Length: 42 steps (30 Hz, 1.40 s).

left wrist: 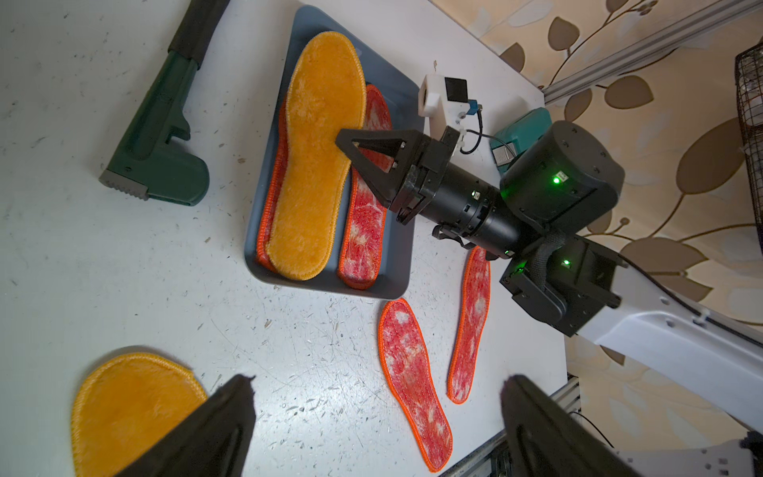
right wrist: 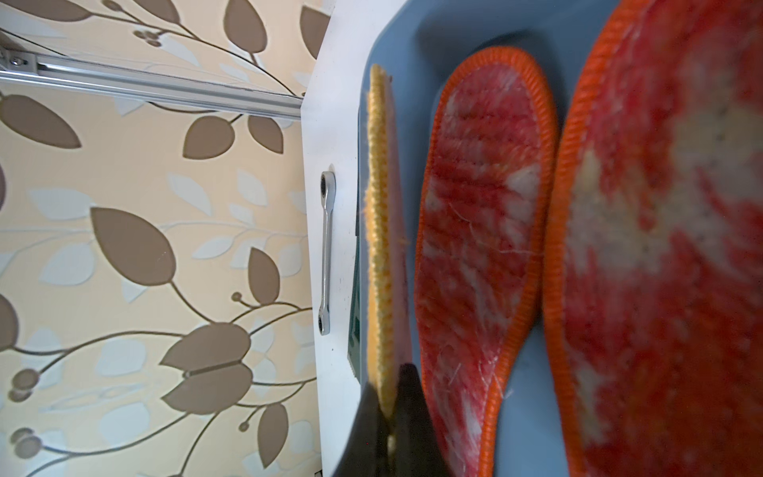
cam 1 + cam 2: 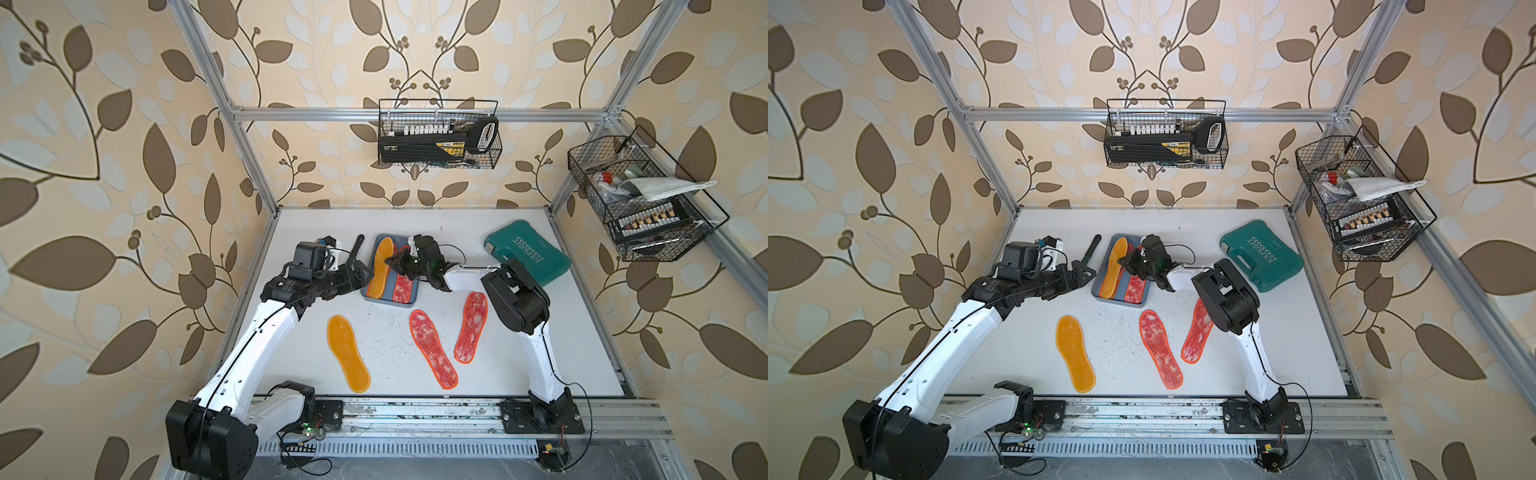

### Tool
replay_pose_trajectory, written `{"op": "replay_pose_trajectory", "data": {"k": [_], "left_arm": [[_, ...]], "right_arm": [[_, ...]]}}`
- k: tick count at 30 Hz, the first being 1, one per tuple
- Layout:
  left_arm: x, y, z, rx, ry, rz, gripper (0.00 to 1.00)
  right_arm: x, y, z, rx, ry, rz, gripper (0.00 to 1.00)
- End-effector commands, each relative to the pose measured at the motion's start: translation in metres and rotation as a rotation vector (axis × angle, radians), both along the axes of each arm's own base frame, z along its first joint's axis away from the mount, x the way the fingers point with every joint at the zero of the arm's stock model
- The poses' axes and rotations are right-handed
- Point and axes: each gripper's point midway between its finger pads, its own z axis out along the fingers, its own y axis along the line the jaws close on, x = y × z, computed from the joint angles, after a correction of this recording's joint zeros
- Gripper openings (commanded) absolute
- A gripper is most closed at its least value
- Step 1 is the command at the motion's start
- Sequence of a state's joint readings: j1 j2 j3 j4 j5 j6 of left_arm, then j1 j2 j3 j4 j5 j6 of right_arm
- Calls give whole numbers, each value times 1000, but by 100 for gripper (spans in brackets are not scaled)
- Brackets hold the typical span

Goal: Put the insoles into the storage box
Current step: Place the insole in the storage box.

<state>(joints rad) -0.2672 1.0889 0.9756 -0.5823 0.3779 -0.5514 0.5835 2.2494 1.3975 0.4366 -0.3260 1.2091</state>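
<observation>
Placing is in hand; the yellow insole, pinched edgewise by the right gripper, seemingly rests atop another in the storage box toward the table's far edge; release is called for; the left gripper is spread.

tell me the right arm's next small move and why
Probably open the right tool. It is shut on the edge of the yellow insole, which seems to rest in the box on top of a red insole, so letting go should finish this placement.
</observation>
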Motion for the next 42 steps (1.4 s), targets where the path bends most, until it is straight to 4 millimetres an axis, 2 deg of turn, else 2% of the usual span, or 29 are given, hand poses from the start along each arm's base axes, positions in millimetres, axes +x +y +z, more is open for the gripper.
{"op": "replay_pose_trajectory", "data": {"k": [1,12,30,34,42], "left_arm": [[-2,0,-2,-7,0,-17,97],[-3,-3,-5,-18,20,-25,97],[-3,-6,-7,-36,39,-35,97],[-3,-7,-8,-36,41,-38,97],[-5,-7,-11,-41,49,-42,97]], "right_arm": [[5,0,-15,-81,-18,0,0],[0,1,-29,-157,-9,-2,0],[4,21,12,63,-29,-66,0],[5,22,5,32,-28,-59,0],[-2,16,-31,-66,14,-42,0]]}}
